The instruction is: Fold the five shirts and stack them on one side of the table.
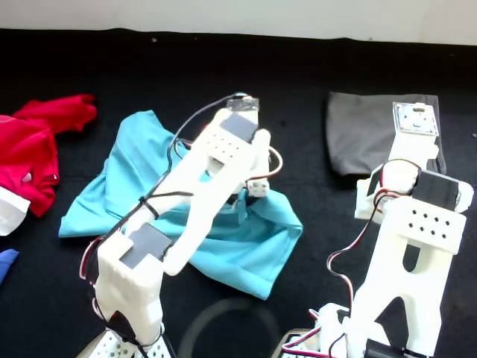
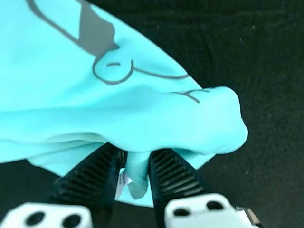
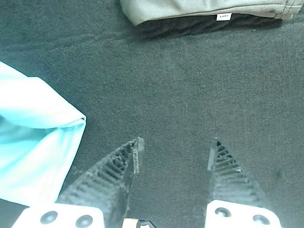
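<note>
Left gripper [image 2: 137, 175] had clamped a fold of the turquoise shirt [image 1: 246, 246], crumpled mid-table. Right gripper [image 3: 173, 156] sat open over the table [image 3: 190, 95]. Folded gray shirt [image 1: 358, 134] lay at 2 o'clock, red shirt [image 1: 30, 156] at 9.

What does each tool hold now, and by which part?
The left tool pinches a fold of the turquoise shirt; the right tool is open, holding nothing.

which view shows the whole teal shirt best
The high view: nearly the whole teal shirt shows, partly under the left arm. The left wrist view shows a fold pinched in the left pincer; the right wrist view, one corner.
</note>
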